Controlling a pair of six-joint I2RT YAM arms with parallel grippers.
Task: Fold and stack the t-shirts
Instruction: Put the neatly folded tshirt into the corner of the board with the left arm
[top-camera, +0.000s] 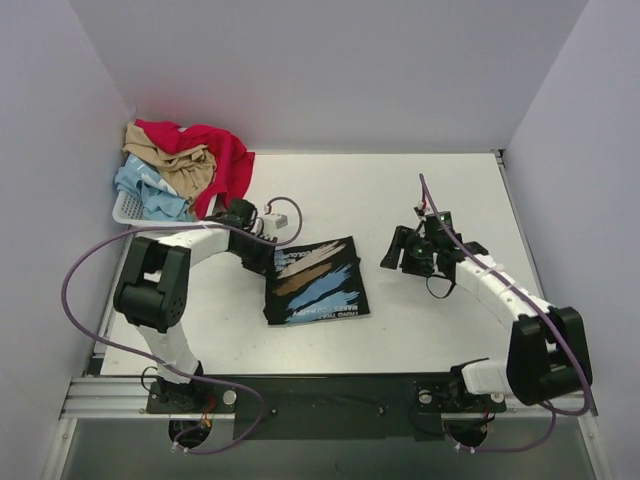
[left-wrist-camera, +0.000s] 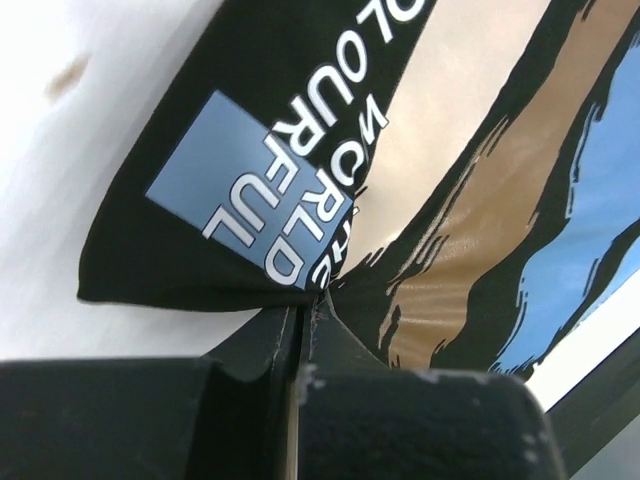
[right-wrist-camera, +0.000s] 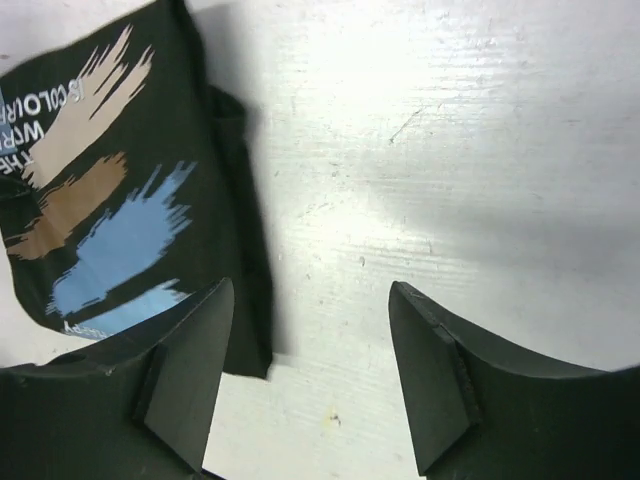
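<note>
A black t-shirt (top-camera: 315, 283) with a tan, white and light-blue print lies folded into a rectangle in the middle of the table. My left gripper (top-camera: 266, 258) is at its far left corner; in the left wrist view the jaws (left-wrist-camera: 310, 300) are closed and pinch the puckered edge of the shirt (left-wrist-camera: 300, 130). My right gripper (top-camera: 398, 258) hovers open and empty over bare table just right of the shirt; its wrist view shows the gripper (right-wrist-camera: 310, 290) beside the shirt's edge (right-wrist-camera: 110, 200). Red (top-camera: 220, 152), tan (top-camera: 185, 165) and pale blue (top-camera: 150, 190) t-shirts lie crumpled in a pile at the far left.
A white lattice basket (top-camera: 124, 209) holds the pile of shirts in the far left corner, against the left wall. White walls enclose the table on three sides. Purple cables loop from both arms.
</note>
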